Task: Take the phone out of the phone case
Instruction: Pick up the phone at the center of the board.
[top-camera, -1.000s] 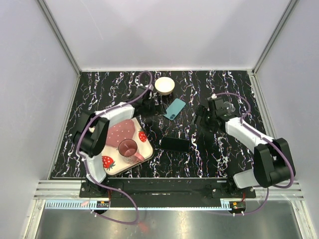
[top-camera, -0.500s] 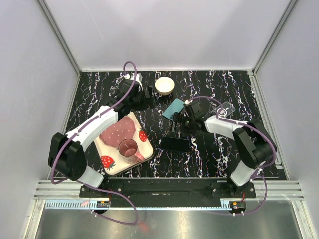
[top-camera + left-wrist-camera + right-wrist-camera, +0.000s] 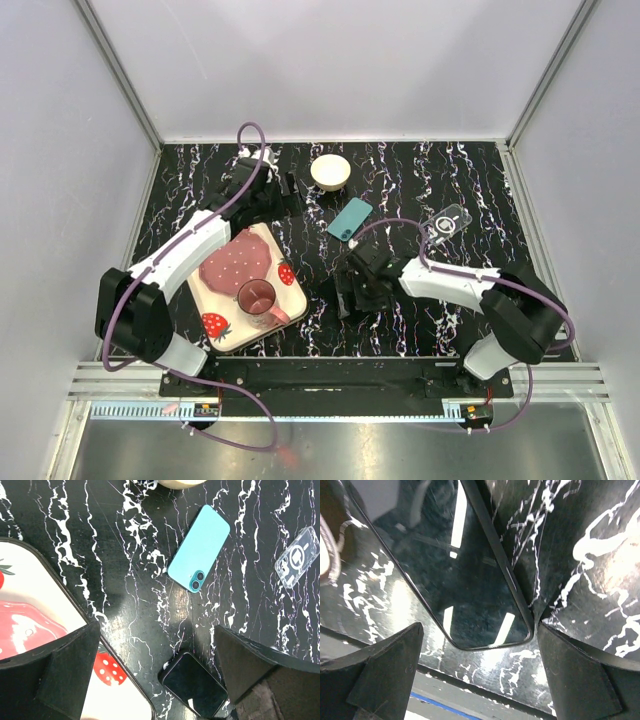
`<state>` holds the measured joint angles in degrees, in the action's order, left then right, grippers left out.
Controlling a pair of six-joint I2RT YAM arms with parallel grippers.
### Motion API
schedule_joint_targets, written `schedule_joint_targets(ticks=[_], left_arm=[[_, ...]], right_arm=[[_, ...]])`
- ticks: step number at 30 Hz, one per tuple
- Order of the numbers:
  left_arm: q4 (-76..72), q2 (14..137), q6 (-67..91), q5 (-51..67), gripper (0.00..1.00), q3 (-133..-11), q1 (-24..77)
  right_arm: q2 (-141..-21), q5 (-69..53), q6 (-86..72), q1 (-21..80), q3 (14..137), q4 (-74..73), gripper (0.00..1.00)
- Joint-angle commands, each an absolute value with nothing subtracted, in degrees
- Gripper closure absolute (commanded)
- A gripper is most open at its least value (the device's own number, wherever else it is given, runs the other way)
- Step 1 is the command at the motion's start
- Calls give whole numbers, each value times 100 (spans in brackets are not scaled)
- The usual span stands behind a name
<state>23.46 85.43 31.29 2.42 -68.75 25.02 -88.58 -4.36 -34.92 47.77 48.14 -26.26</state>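
A black phone (image 3: 465,575) lies screen up on the marble table, a thin dark rim around its edge. My right gripper (image 3: 480,630) is open just above its end, one finger on each side, and covers most of it in the top view (image 3: 348,292). The phone also shows in the left wrist view (image 3: 195,685). A teal phone or case (image 3: 350,218) lies camera side up behind it, also in the left wrist view (image 3: 199,548). My left gripper (image 3: 292,190) is open and empty, high above the table (image 3: 155,645).
A clear phone case (image 3: 446,225) lies at the right, also in the left wrist view (image 3: 298,557). A cream bowl (image 3: 329,172) stands at the back. A strawberry-print tray (image 3: 283,300) with a pink cup (image 3: 258,297) sits front left.
My right gripper has moved from the right back area forward and left, down over the black phone. My left gripper has drawn back left, away from the teal phone.
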Motion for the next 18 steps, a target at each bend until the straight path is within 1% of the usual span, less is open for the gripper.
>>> schedule_joint_targets(ticks=[1,5,11,15,18], left_arm=[[2136,8227,3260,114,2,-6847,2312],[1987,8130,3331,403,2,-6715,2180],[1986,8156,3305,720,2,-6724,2048],[1986,8183,3287,843,2,-6715,2039],[1995,8253,3209,1080,2,-6706,2030]], right_arm=[[-9252,499,-3340,5193,5255,-3427,0],[-9720,703,-3208,5659,5730,-3612,0],[-9993,720,-3024,5809,6002,-3401,0],[-10283,1255,-2953,5941,6275,-3752,0],[-10459,1380,-2988,5968,6276,-3762,0]])
